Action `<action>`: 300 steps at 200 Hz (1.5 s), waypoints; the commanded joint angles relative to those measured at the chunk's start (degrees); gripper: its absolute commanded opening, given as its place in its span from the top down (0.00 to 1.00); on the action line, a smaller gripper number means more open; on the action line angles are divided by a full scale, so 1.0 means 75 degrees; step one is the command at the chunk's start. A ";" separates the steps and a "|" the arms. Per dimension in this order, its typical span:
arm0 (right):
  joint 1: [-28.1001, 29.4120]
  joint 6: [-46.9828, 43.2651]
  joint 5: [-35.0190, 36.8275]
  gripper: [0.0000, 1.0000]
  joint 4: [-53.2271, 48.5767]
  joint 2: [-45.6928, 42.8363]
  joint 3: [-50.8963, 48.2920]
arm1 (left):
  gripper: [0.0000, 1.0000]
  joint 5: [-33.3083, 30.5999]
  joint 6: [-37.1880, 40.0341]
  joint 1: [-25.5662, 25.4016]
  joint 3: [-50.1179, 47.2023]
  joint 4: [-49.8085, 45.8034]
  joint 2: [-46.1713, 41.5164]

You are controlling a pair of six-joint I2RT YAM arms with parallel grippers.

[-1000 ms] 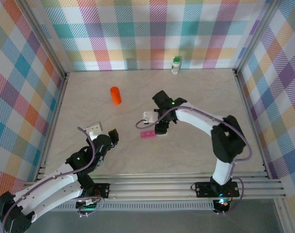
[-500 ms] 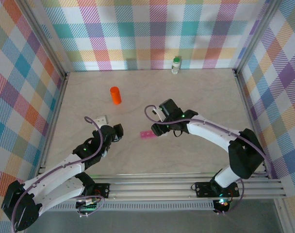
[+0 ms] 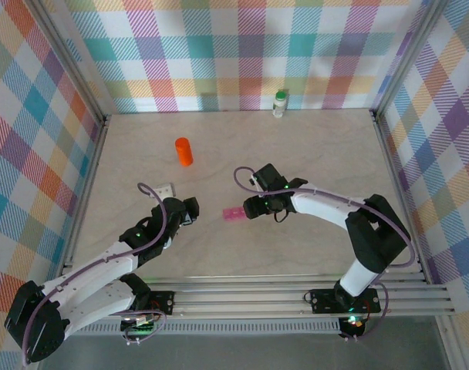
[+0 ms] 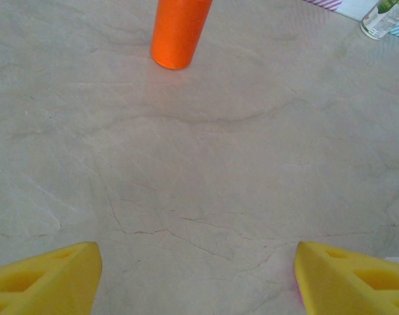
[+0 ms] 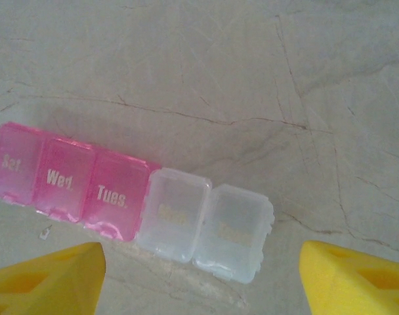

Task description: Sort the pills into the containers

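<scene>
The pill box [image 3: 234, 213] lies flat on the table [image 3: 319, 154], and everything else is placed from it. It is a short strip of five lidded cells in a row. In the right wrist view [image 5: 134, 200] three cells are pink, marked Sat., Wed. and Tues. The other two are clear, and their lettering is too faint to read. All five lids look closed.

The right hand [image 3: 251, 207] sits low just to the right of the box. Its wrist camera looks straight down on the strip. The hand [image 5: 199, 279] is spread wide, with one yellow finger [image 5: 48, 275] below the pink end and the other below and beyond the clear end. It holds nothing, and neither finger touches the box.

The left hand [image 3: 190, 208] is near the box on its left, with bare table between them. In its own view the hand [image 4: 198, 272] is also spread wide and empty over bare table.

The vial [image 3: 183, 151] stands upright well beyond the box and to its left, straight ahead of the left hand [image 4: 180, 29]. The bottle [image 3: 280, 102] stands farthest from the box, beyond it and to the right, against the back wall [image 3: 242, 54]. It sits at the upper right corner of the left wrist view [image 4: 383, 16].
</scene>
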 commanded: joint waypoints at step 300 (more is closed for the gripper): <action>-0.1389 -0.0189 -0.1368 0.43 0.1722 -0.0176 -0.0527 | 0.23 0.3125 0.5909 -0.0119 0.1641 0.0641 0.1801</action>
